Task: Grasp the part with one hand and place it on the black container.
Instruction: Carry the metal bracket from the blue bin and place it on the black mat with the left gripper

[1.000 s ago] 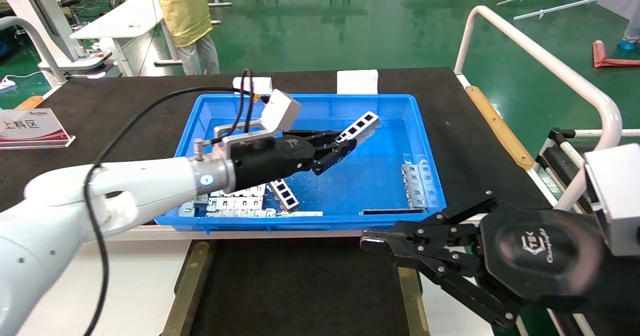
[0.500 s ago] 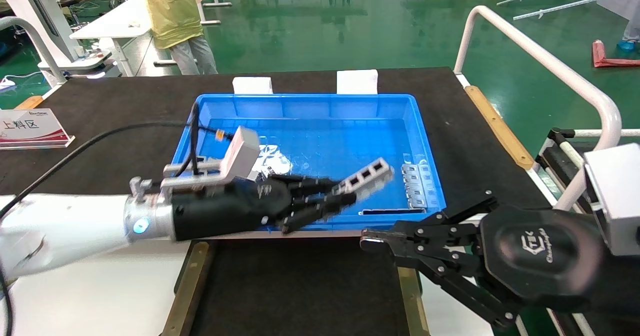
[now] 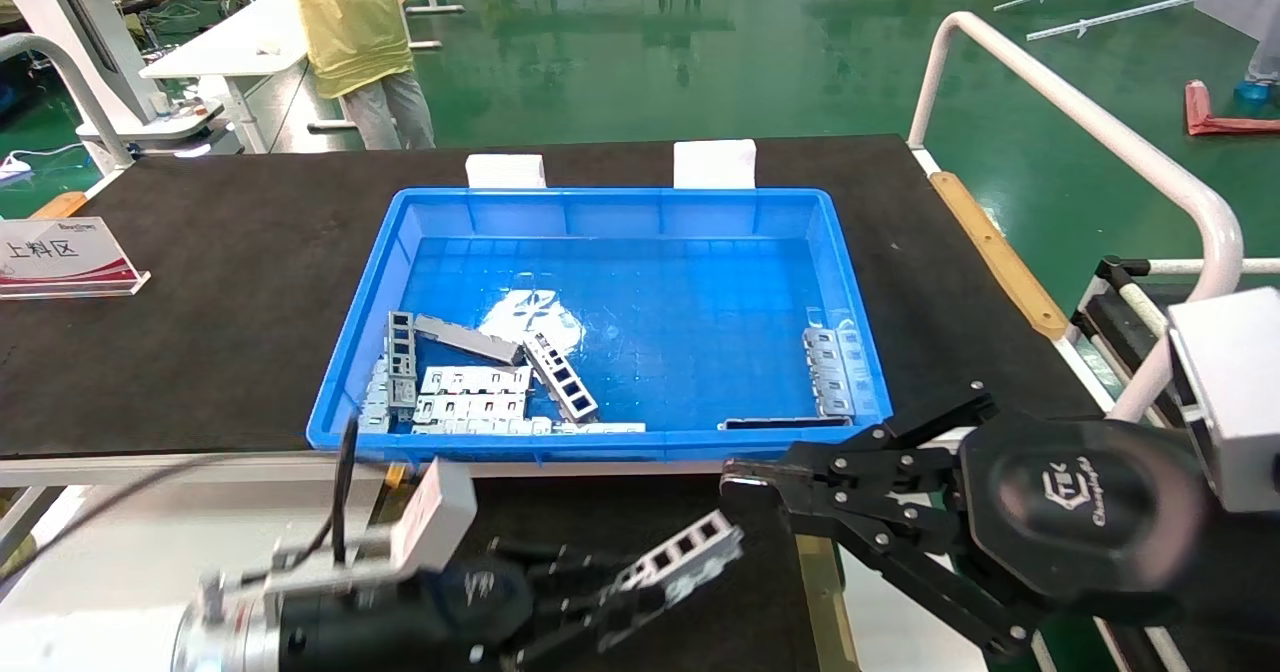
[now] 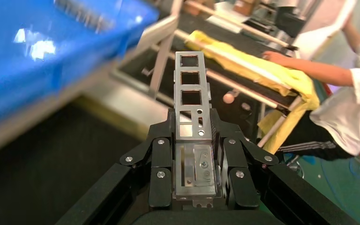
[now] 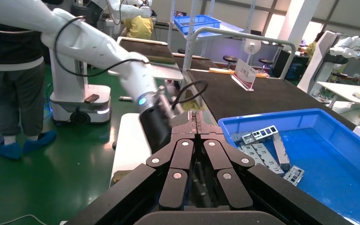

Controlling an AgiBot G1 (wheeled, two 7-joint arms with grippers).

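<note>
A robot works at a table with a blue bin (image 3: 850,352) in the middle and the black container (image 3: 560,522), a flat matte-black tray edged with brass bars, at the near edge below it.

The left gripper (image 3: 590,602) is low in the head view, over the black container, reaching in from the robot's left. Its fingers are clamped on the part (image 3: 685,550), a slim grey metal strip with a row of square cut-outs. The left wrist view shows the grip closely: the part (image 4: 191,98) is pinched at one end between the two fingers (image 4: 161,159), and most of its length sticks straight out past the fingertips. Holding it by the end probably leaves the free length clear to be laid flat on the tray.

The part is in the air above the black surface, tilted, with its far end dipping slightly. Whether any of it touches the tray cannot be told. It looks close to being set down, so the task seems nearly done, pending release.

The right gripper (image 3: 735,479) is parked at the tray's right side, fingers pressed together and holding nothing; the right wrist view (image 5: 196,123) confirms this.

More grey parts lie loose in the bin's near corners. A person in yellow stands beyond the table.
</note>
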